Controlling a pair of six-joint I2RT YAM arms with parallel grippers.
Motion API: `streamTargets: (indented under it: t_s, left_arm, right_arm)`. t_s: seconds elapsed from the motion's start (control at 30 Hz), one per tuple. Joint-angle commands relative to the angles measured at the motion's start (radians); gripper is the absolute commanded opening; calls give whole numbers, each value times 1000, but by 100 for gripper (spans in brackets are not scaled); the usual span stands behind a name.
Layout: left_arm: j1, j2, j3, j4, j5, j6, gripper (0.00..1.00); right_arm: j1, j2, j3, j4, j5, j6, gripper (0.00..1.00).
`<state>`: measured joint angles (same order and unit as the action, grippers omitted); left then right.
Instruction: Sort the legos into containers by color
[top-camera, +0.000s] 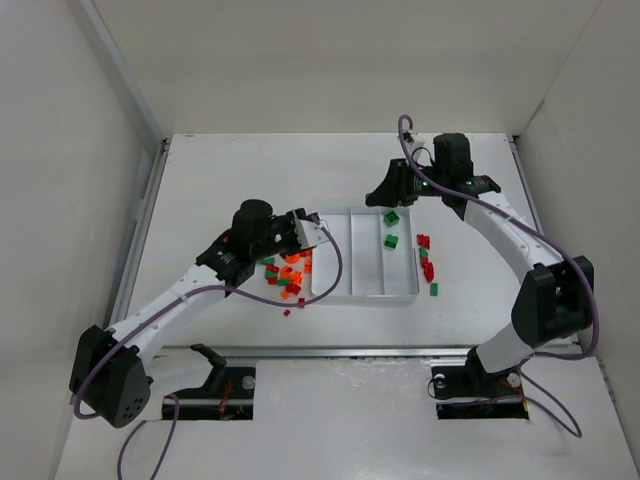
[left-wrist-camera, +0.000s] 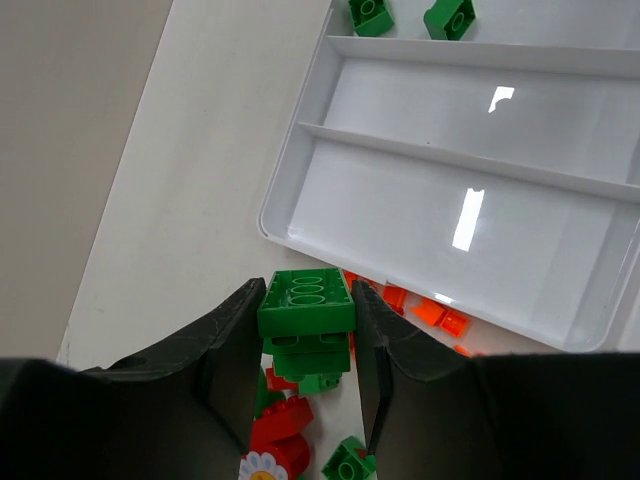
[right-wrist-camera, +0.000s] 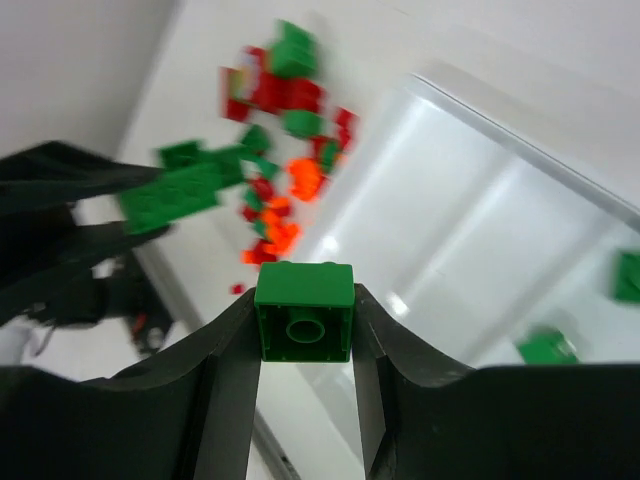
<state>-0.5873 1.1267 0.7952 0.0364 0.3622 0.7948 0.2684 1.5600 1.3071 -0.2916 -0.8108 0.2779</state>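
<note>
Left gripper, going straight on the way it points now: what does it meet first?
Probably the near rim of the white tray, just ahead of the left gripper and its clamped green brick. Height is unclear: it might pass over into the nearest compartment.

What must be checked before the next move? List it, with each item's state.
1. Left claw grips green brick: ok.
2. Right claw grips second green brick: ok.
3. Right compartment, as seen from the top view, holds only green, two bricks: ok.
4. Middle compartment and left compartment bare: ok.
5. Right claw above right compartment: cannot tell.
6. Claws apart: ok.
</note>
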Motion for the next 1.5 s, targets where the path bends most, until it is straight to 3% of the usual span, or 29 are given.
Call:
streamTargets:
  t_s: [0.0,0.13,0.3,0.37,0.4,0.43,0.6,0.8,1.0,1.1,1.27,1.47]
  left_arm:
    - [1,-10,10,52,-14,-25,0]
    - [1,-10,10,74,-25,-48,0]
    - [1,-1,10,83,-16,-57,0]
    - [1,-1,10,83,-16,-57,0]
    - [1,-1,10,83,-16,-57,0]
    - [1,-1,10,92,-16,-57,0]
    - [1,-1,19,92,3,-66,0]
    - [1,-1,55,102,90,-135,0]
    - [20,8,134,122,266,-281,0]
    - [20,30,174,122,342,-319,0]
    - [29,41,239,131,497,-390,0]
    - [29,61,269,132,567,-388,0]
  right_arm:
    - [-3,17,-2,-246,320,-92,0]
    - [-3,32,-44,-319,467,-101,1]
    - [-3,32,-83,-354,512,-111,12]
    - [-3,32,-95,-365,512,-120,33]
    - [-3,32,-107,-365,512,-120,34]
    - [-3,32,-108,-365,512,-120,52]
    - [-3,22,-118,-374,470,-160,100]
    - [-3,-95,-94,-314,356,-242,100]
    - [152,-311,-195,-37,320,-434,100]
    - [166,-383,-299,170,205,-479,100]
    - [222,-383,-289,226,130,-618,100]
    - [269,-341,-241,236,147,-678,100]
